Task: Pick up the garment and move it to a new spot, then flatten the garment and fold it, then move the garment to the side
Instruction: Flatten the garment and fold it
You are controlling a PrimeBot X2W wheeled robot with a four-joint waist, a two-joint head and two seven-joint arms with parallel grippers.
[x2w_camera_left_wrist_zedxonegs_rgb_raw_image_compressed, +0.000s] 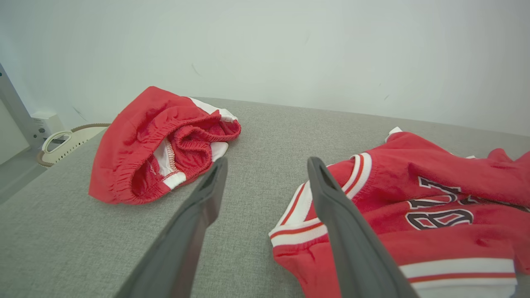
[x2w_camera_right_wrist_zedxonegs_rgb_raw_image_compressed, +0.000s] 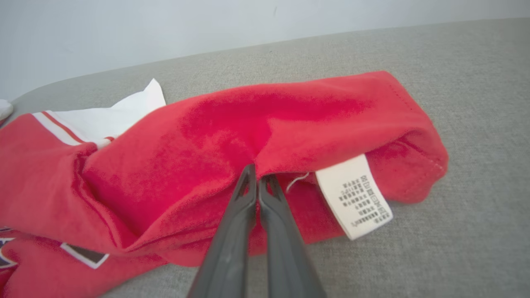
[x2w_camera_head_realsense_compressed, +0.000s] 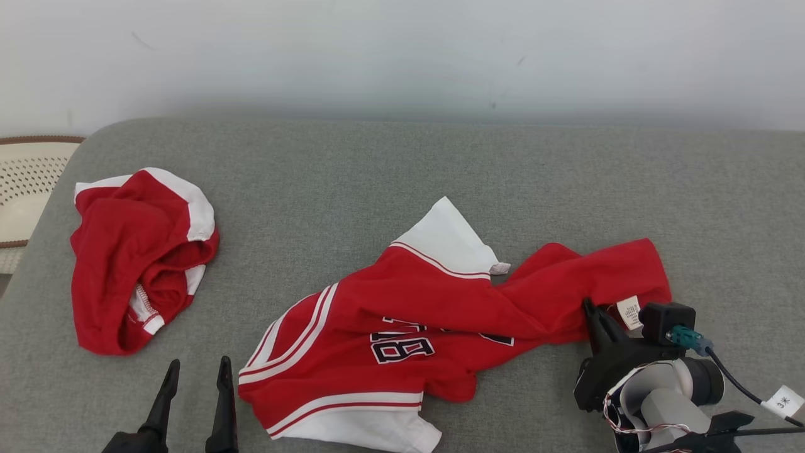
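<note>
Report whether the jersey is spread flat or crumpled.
Crumpled: the jersey lies twisted and bunched on the grey surface, not spread flat.

Dark tapered fingers (x2w_camera_left_wrist_zedxonegs_rgb_raw_image_compressed: 182, 248) top a pale forearm (x2w_camera_head_realsense_compressed: 666, 402) with black cable (x2w_camera_head_realsense_compressed: 734, 379)

Head: high, looking down | left wrist: low, near-left | right wrist: close against jersey (x2w_camera_right_wrist_zedxonegs_rgb_raw_image_compressed: 290, 120) (seen by all)

You have the jersey (x2w_camera_head_realsense_compressed: 440, 314) lying mid-way across the cushioned surface (x2w_camera_head_realsense_compressed: 377, 170). The shorts (x2w_camera_head_realsense_compressed: 135, 251) lie well apart at its ten o'clock, and the basket (x2w_camera_head_realsense_compressed: 28, 176) sits off the surface's edge beyond them. The left gripper (x2w_camera_head_realsense_compressed: 199, 363) stands just beside the jersey at eight o'clock. The right gripper (x2w_camera_right_wrist_zedxonegs_rgb_raw_image_compressed: 258, 177) meets its edge at four, beside the care label (x2w_camera_right_wrist_zedxonegs_rgb_raw_image_compressed: 354, 196).
</note>
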